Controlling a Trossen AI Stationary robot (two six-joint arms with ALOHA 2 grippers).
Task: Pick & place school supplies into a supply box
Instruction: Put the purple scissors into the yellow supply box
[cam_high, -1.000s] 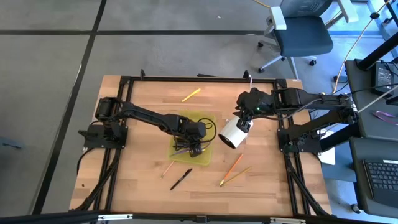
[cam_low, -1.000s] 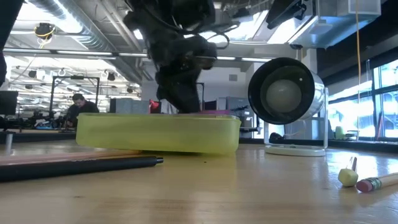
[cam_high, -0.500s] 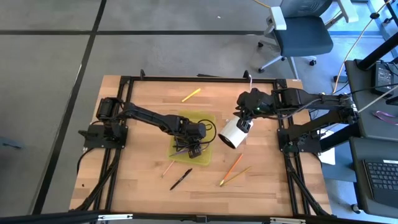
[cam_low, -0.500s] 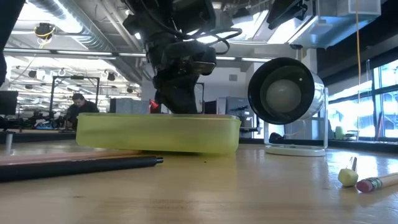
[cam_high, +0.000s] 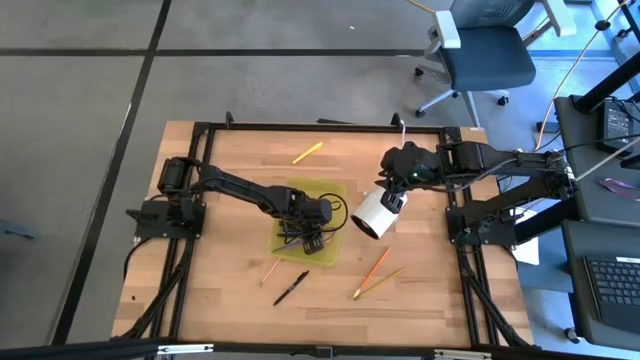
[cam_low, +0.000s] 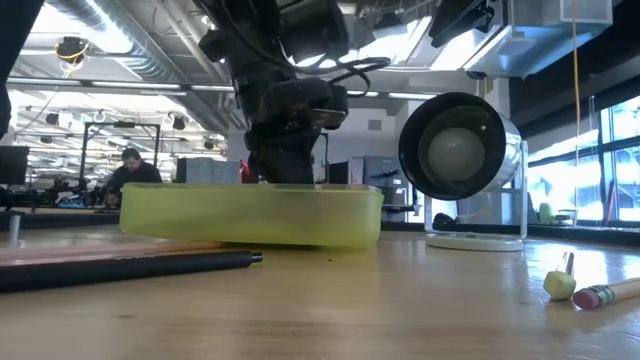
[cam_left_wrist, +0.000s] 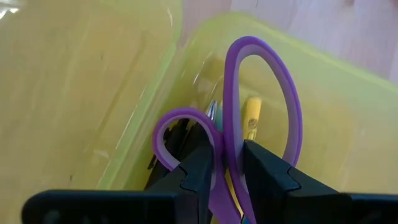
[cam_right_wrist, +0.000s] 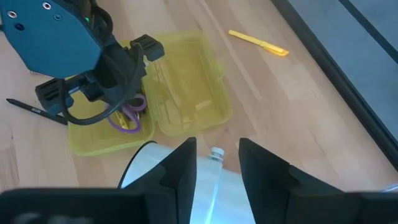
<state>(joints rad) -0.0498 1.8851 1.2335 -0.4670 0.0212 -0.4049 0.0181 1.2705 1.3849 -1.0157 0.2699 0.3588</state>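
- The scissors (cam_left_wrist: 249, 124) sit inside the box (cam_high: 312, 222), purple handle loops up, with a yellow marker (cam_left_wrist: 251, 118) just behind them in the same end.
- The left gripper (cam_left_wrist: 227, 177) reaches down into the box; its fingers (cam_left_wrist: 198, 175) stand on either side of the handle stem, right against it, but I cannot tell whether they press it or have let go.
- The box lies near the table's (cam_high: 230, 290) middle, lid open flat beside it.
- At about 12 o'clock from the box, a yellow pen (cam_high: 307, 152) lies near the far edge.
- At about 6 o'clock lie a thin pale pencil (cam_high: 269, 270) and a black pen (cam_high: 291, 287).
- At about 4 o'clock lie an orange pencil (cam_high: 372, 265) and a yellow pencil (cam_high: 380, 281), close together.
- At about 3 o'clock the right gripper (cam_right_wrist: 216, 163) hovers above a white cylinder (cam_high: 376, 213), fingers part open and holding nothing.
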